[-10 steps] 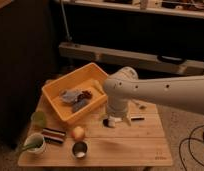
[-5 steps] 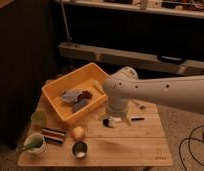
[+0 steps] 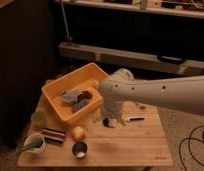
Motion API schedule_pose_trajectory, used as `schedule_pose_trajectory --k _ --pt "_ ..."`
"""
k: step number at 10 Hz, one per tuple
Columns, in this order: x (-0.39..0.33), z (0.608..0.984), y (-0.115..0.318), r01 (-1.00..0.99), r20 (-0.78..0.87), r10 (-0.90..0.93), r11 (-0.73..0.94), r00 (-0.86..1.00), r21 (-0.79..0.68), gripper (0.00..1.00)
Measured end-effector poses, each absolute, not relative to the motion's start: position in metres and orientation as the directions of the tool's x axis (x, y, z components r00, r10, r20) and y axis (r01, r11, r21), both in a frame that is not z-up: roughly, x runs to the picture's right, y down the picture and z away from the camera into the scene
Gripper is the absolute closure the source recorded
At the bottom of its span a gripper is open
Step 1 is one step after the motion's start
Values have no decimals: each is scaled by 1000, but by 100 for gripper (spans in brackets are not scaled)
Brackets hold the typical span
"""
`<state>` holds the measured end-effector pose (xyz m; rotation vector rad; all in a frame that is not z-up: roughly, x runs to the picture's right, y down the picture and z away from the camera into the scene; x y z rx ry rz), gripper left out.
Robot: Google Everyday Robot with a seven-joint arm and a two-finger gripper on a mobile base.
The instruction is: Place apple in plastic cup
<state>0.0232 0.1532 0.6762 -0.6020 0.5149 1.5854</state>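
Note:
The apple (image 3: 78, 132), small and yellow-orange, lies on the wooden table (image 3: 135, 145) in front of the yellow bin. The plain pale green plastic cup (image 3: 38, 118) stands at the table's left edge, left of the apple. My gripper (image 3: 111, 121) hangs below the big white arm (image 3: 160, 95), well above the table, right of the apple and well apart from it. It holds nothing that I can see.
A yellow bin (image 3: 70, 97) with several items sits at the back left. A white cup with green inside and a utensil (image 3: 35, 143) stands front left, a shiny metal cup (image 3: 80, 149) front centre, a striped flat thing (image 3: 54, 135) between. The handle of a brush (image 3: 135, 119) lies right of the gripper.

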Motion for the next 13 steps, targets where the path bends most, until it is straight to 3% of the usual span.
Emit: schedule_pose_trajectory --k 5,13 --pt "-68 713 176 -987 -631 761 71 148 -146 20" --pt "-106 756 216 -956 -643 713 143 279 -256 20"
